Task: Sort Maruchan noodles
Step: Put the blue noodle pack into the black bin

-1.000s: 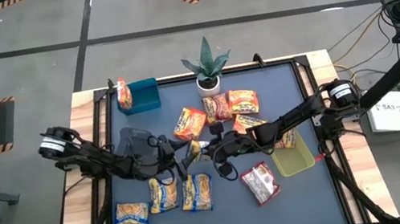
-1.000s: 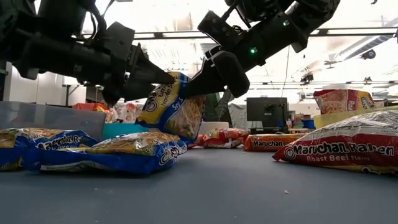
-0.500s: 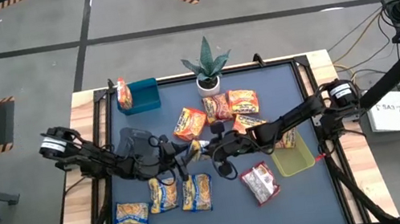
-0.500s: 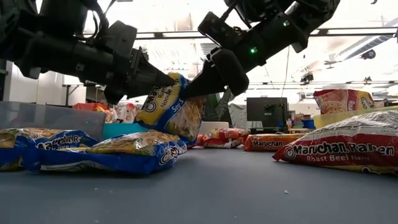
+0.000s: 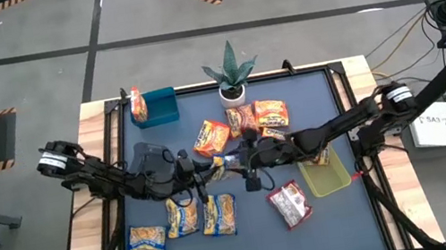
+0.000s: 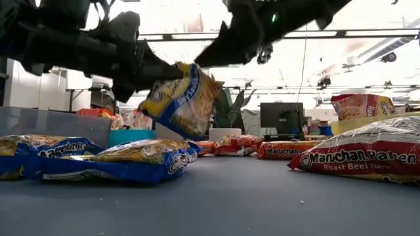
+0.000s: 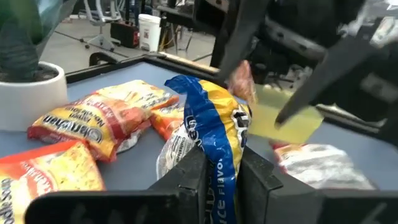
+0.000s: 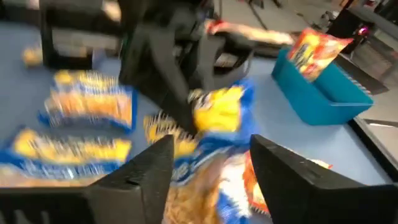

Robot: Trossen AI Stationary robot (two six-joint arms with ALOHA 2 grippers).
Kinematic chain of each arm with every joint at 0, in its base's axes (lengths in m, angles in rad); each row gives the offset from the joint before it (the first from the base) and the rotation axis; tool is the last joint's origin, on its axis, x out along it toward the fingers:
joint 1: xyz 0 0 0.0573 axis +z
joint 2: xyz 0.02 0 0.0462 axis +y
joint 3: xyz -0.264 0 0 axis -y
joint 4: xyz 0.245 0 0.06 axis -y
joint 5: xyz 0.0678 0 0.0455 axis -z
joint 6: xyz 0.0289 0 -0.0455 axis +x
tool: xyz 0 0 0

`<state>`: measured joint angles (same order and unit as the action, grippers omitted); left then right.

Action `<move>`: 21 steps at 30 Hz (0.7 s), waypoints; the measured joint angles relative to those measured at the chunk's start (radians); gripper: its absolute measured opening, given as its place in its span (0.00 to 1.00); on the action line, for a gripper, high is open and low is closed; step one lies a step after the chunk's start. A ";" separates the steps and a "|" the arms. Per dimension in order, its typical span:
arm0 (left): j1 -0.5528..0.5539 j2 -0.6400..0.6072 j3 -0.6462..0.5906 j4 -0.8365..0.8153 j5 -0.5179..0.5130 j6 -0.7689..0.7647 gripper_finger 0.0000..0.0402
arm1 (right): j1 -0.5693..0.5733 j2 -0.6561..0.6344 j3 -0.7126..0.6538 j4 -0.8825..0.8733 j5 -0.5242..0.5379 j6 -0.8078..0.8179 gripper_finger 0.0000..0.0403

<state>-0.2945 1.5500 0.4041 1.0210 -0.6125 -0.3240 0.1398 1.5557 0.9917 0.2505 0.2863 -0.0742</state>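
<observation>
— So where did the left arm stand?

— It reached in low from the table's left edge toward the middle, and the left gripper [image 7: 219, 171] was clamped on one end of a yellow-and-blue Maruchan packet [image 6: 182, 98]. The low view showed that packet hanging tilted in the air, clear of the blue mat [image 5: 251, 238].

— And the right arm?

— It stretched from the right edge across to the centre. The right gripper [image 8: 211, 163] had its fingers apart, with the held packet still between them, and it was letting go.

— Where were the other noodles?

— Three yellow-and-blue packets [image 5: 182, 223] lay in a row near the front left of the mat. Several orange packets [image 5: 271, 113] lay close to the potted plant [image 5: 231, 76] at the back. A red-and-white packet [image 5: 290, 205] lay right of centre, just beside the yellow-green bin [image 5: 330, 178]. One orange packet [image 5: 138, 105] stood in the blue bin [image 5: 162, 106] at the back left.
</observation>
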 joint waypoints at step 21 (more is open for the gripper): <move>-0.019 -0.436 0.680 -1.889 0.013 -0.225 0.10 | -0.003 -0.466 -0.111 -0.164 0.003 -0.110 0.63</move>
<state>-0.3131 1.1143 1.0841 -0.8682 -0.5999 -0.5491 0.1371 1.0900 0.8807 0.0866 0.2893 -0.1844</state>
